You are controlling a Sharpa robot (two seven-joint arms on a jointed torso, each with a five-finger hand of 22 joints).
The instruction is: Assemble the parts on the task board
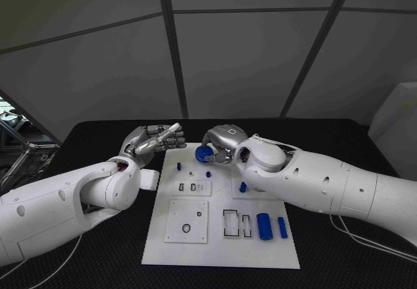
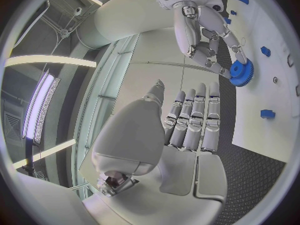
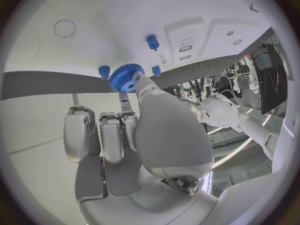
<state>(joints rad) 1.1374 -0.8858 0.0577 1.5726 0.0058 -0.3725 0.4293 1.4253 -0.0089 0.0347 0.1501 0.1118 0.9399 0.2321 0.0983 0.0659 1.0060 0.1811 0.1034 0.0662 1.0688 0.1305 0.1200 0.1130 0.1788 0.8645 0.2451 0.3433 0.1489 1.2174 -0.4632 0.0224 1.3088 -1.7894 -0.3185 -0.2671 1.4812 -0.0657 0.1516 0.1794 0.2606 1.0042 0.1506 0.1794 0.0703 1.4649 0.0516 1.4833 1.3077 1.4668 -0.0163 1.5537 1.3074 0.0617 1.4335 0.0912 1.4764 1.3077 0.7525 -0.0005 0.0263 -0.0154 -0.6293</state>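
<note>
Toothed blue gear point(image 1: 202, 154) pinched by silver right hand point(image 1: 222, 142), over flat white task board point(image 1: 222, 253)

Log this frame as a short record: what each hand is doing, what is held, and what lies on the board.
right hand: fingers hold blue gear over the board's far edge
left hand: holds nothing, fingers straight and together, beside the board's far left corner
task board: white plate, mid-table
loose parts: two blue cylinders lying at the near right

no readable text, labels, brands, numbers or signs appear on anything here.
</note>
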